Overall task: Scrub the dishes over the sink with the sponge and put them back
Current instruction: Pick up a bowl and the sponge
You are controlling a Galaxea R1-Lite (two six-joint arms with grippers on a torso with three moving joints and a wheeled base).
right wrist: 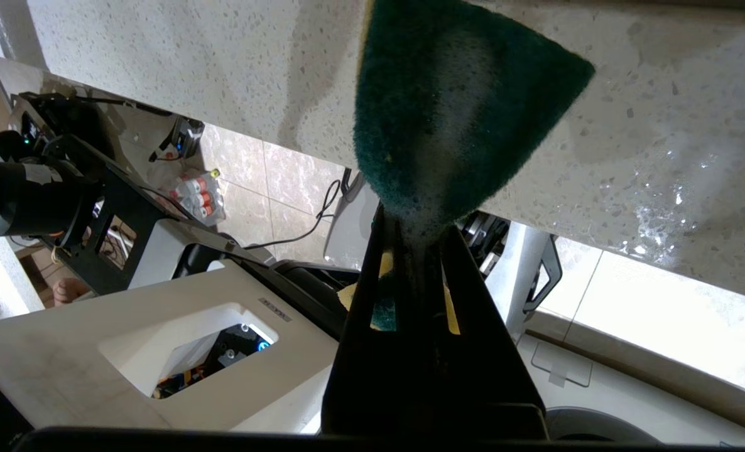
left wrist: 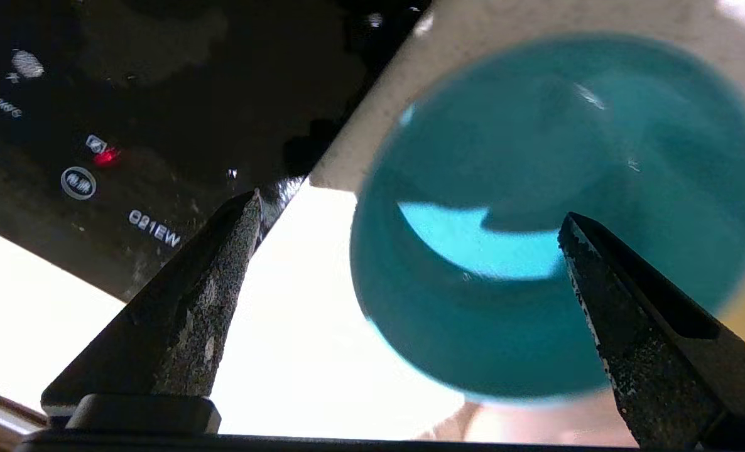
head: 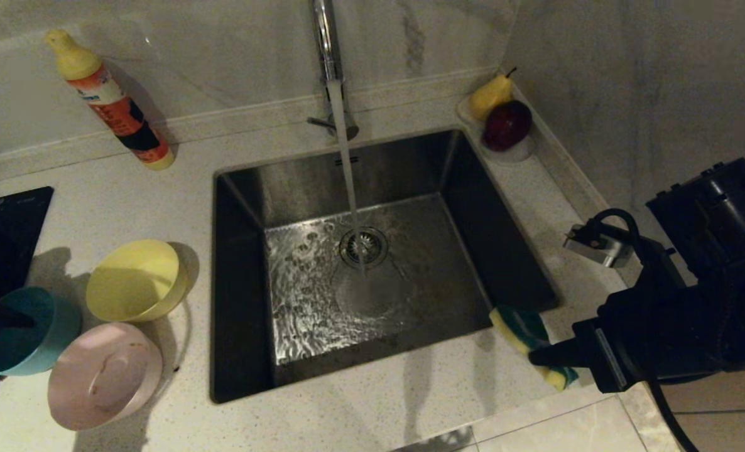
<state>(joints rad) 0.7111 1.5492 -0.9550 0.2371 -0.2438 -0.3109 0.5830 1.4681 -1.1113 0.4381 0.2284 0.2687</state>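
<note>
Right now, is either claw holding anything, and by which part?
The right claw pinches the sponge around its middle. The left claw is open over the blue bowl, holding nothing.

Left claw [left wrist: 410, 213] spread wide, mostly off-frame; right claw [right wrist: 419, 235] clamped, pointing mostly down.

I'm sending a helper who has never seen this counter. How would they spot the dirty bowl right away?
Start at the steel sink and look at the counter on its left, where three bowls cluster. The pale pink bowl sits nearest the front edge, below the yellow bowl and beside the blue bowl. It alone carries brownish smears.
</note>
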